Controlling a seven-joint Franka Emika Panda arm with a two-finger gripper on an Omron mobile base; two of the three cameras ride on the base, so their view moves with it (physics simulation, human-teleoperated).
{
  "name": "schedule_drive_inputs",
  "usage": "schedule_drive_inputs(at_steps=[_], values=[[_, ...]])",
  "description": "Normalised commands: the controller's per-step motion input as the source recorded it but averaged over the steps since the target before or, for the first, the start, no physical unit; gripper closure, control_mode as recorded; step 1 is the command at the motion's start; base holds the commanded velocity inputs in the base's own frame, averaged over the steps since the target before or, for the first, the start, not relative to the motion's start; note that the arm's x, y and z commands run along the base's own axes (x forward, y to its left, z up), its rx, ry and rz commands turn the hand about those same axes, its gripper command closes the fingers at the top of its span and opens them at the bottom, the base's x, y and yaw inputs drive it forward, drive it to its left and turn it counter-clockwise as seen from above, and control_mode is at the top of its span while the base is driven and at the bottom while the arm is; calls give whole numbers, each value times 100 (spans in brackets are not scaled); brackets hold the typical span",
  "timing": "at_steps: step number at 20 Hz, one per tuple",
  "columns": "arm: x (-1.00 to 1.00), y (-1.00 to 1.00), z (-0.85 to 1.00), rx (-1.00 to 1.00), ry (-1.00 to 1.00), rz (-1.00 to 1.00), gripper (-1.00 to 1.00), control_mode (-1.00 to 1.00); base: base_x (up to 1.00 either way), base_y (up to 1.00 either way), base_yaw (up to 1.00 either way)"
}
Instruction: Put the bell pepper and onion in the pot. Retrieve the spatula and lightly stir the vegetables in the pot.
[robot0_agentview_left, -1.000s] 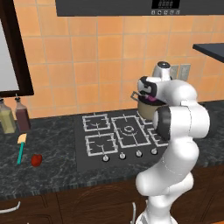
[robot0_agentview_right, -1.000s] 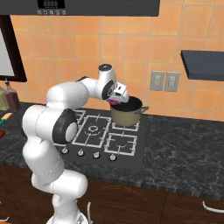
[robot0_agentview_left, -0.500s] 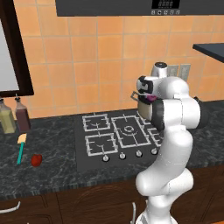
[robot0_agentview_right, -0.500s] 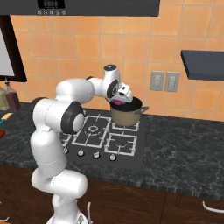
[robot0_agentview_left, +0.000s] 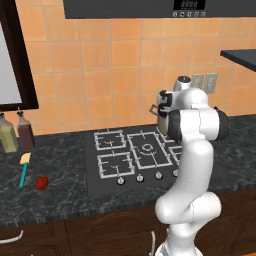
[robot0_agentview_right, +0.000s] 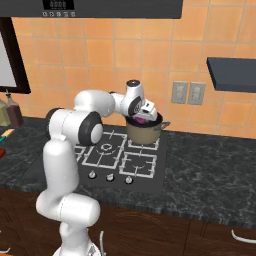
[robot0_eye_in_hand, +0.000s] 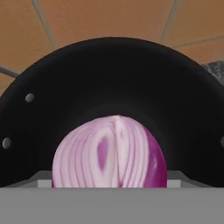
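1. The gripper (robot0_agentview_right: 145, 116) sits right at the mouth of the pot (robot0_agentview_right: 143, 132), on the stove's back burner, angled down into it.
2. Through the hand view the onion (robot0_eye_in_hand: 109, 153) sits dead ahead, close in front of the fingers, its striped cut face turned to the camera against the pot's dark inside wall.
3. The jaws stand wide, but whether they grip the onion or it lies free in the pot I cannot tell; the fingertips hide behind it.
4. My read: this is the drop-off of the onion. Done well, it means letting go low over the pot's middle, then lifting straight up so the fingers clear the rim without nudging the pot.
5. The bell pepper (robot0_agentview_left: 42, 182) waits far off to the gripper's left on the dark counter, with the spatula (robot0_agentview_left: 23, 170) just beside it, teal handle towards the counter's front edge.
6. Pepper looks next, a long swing across the burners.
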Motion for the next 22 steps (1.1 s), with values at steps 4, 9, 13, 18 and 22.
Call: schedule_drive_inputs(at_steps=[4,9,13,18,22], values=[[31,-9,-34,0,1,0,100,-100,0,0,0],[13,0,-14,0,3,0,100,-100,0,0,0],[2,0,-6,0,1,0,-100,-100,0,0,0],[0,0,0,0,0,0,-100,-100,0,0,0],[1,1,4,1,-3,0,-100,-100,0,0,0]])
